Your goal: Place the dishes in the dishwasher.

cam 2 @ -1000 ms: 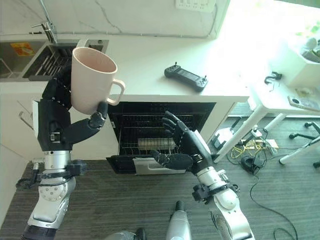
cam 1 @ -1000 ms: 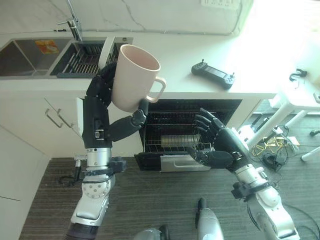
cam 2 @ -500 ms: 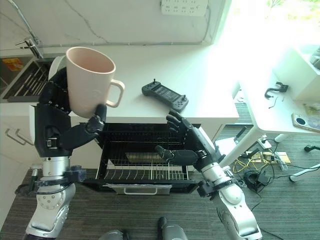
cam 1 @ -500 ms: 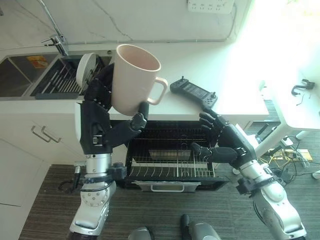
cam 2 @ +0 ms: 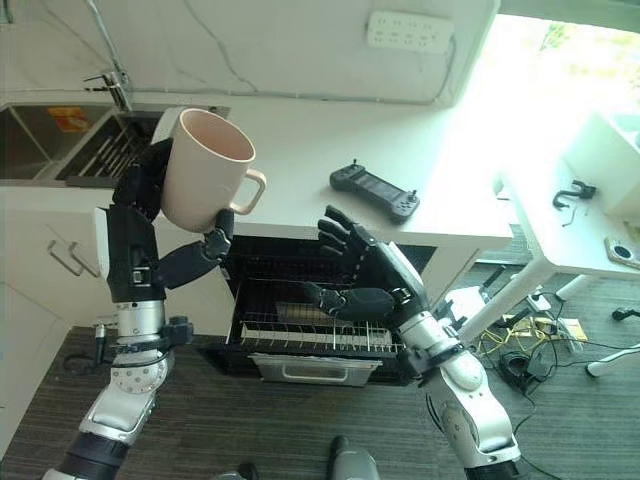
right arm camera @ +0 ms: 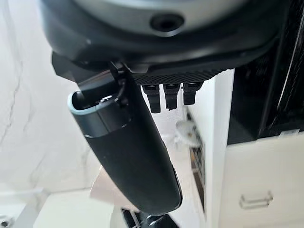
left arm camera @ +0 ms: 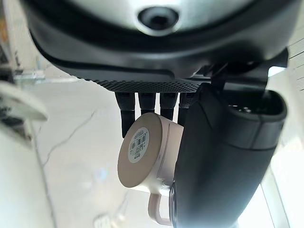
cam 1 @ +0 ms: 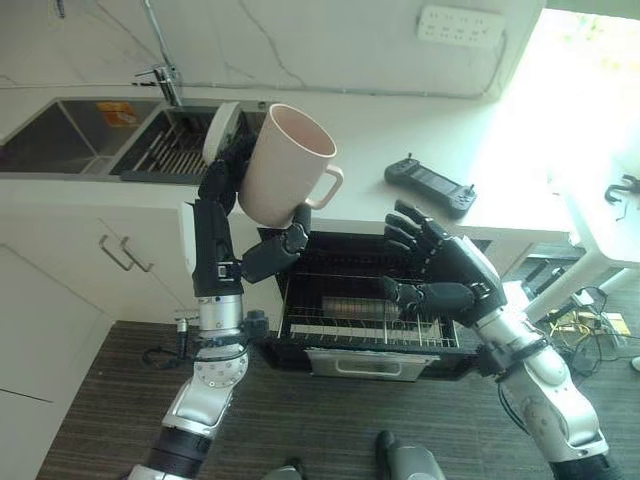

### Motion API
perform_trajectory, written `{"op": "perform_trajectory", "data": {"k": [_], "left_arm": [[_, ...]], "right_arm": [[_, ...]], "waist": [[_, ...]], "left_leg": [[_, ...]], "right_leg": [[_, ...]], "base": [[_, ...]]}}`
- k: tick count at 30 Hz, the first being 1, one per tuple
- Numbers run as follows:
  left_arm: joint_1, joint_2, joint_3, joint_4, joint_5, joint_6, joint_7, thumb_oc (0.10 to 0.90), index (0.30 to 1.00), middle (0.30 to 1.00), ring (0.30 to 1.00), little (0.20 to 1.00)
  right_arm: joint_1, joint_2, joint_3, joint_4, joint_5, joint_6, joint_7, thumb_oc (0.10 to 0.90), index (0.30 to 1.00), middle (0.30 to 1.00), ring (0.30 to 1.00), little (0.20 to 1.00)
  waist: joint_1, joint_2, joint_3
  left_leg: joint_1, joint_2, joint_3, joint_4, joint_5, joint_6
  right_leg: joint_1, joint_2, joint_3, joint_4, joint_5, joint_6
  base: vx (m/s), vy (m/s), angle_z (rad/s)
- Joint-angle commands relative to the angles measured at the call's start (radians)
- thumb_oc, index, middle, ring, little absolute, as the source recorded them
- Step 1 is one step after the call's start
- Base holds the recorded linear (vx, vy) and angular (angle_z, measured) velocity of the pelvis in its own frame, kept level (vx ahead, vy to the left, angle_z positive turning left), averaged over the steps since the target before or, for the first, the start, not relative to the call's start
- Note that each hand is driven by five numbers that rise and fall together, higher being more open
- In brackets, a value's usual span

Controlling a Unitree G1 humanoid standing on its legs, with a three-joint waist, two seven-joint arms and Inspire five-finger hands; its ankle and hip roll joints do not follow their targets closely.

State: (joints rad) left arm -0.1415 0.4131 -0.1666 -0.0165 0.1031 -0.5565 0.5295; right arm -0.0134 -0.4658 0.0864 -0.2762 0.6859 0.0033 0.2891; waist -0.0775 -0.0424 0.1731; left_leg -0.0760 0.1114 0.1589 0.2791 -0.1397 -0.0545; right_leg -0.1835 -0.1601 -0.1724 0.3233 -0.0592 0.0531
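We see the left hand (cam 1: 232,215) wrapped around 1 mug (cam 1: 288,167); the right hand (cam 1: 452,278), seemingly empty, spreads open above the dishwasher rack (cam 1: 370,318).

Left hand (cam 1: 232,215): raised upright on a vertical forearm, fingers and thumb curled in a grasp. Right hand (cam 1: 447,280): held lower, fingers spread, empty.

Both arms are silver-grey metal with round joints, each ending in a chunky black robot hand, left (cam 1: 232,215) and right (cam 1: 447,277), with ribbed segmented fingers.
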Motion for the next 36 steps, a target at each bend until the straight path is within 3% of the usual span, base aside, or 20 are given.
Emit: {"op": "perform_trajectory", "data": {"k": [1, 6, 17, 36], "left_arm": [[-0.098, 0.024, -0.047, -0.04, 0.078, -0.135, 0.066, 0.4, 0.3, 0.3, 0.3, 0.3], [-0.11, 0.013, -0.089, -0.01, 0.044, -0.176, 0.005, 0.4, 0.3, 0.3, 0.3, 0.3], [-0.112, -0.016, -0.174, -0.052, -0.088, -0.187, -0.161, 0.4, 0.3, 0.3, 0.3, 0.3], [-0.118, -0.027, -0.238, -0.064, -0.112, -0.182, -0.192, 0.4, 0.3, 0.3, 0.3, 0.3]], "right_arm": [[-0.104, 0.003, -0.053, -0.093, 0.125, -0.102, -0.007, 0.8, 0.9, 0.9, 0.9, 0.9], [-0.147, 0.03, -0.052, -0.081, 0.182, -0.12, 0.002, 0.8, 0.9, 0.9, 0.9, 0.9], [-0.246, 0.086, -0.034, -0.03, 0.28, -0.107, -0.044, 0.8, 0.9, 0.9, 0.9, 0.9], [-0.28, 0.1, 0.03, -0.003, 0.222, -0.065, -0.052, 0.8, 0.9, 0.9, 0.9, 0.9]], "waist": [[-0.006, 0.004, -0.076], [0.01, -0.004, -0.079], [0.043, -0.006, -0.088], [0.049, -0.007, -0.097]], "left_leg": [[0.007, 0.076, -0.001, 0.021, -0.071, -0.022], [0.017, 0.072, 0.003, 0.021, -0.086, -0.011], [0.034, 0.076, -0.005, 0.021, -0.094, -0.011], [0.03, 0.077, -0.008, 0.021, -0.089, -0.013]], "right_leg": [[0.061, -0.062, -0.012, -0.023, -0.058, 0.093], [0.067, -0.071, -0.011, -0.023, -0.056, 0.1], [0.092, -0.07, -0.016, -0.023, -0.066, 0.095], [0.095, -0.066, -0.021, -0.023, -0.071, 0.088]], "base": [[0.04, 0.018, 0.01], [0.03, -0.002, -0.02], [0.04, -0.021, -0.03], [0.0, -0.001, 0.0]]}}
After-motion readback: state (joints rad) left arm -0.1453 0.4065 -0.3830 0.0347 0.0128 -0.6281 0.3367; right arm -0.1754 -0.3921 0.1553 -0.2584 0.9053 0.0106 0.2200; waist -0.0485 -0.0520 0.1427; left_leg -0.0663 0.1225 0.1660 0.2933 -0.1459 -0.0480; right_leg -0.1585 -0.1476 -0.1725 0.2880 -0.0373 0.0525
